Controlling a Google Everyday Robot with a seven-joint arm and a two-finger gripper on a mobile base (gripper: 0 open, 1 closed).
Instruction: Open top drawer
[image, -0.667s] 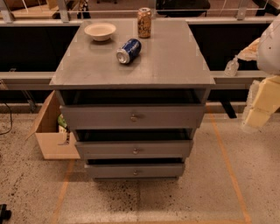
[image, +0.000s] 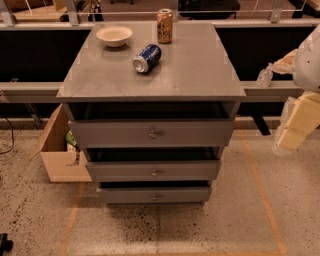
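Speckled floor (image: 210, 230) under top drawer (image: 151, 133); hand (image: 295, 127) half off-frame at right, grip unclear.

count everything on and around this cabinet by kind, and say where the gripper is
drawers: 3 (top drawer, middle drawer, bottom drawer)
cans: 2 (blue can, gold can)
bowl: 1
cardboard box: 1
gripper: 1, right of the cabinet, apart from it
total: 8

Open floor (image: 165, 230) is offered in front of the top drawer (image: 110, 134), and its knob (image: 153, 134) is exposed. The gripper (image: 286, 142) is held well right of the counter (image: 200, 65). The left side is flanked by a cardboard box (image: 57, 157), apparently touching.
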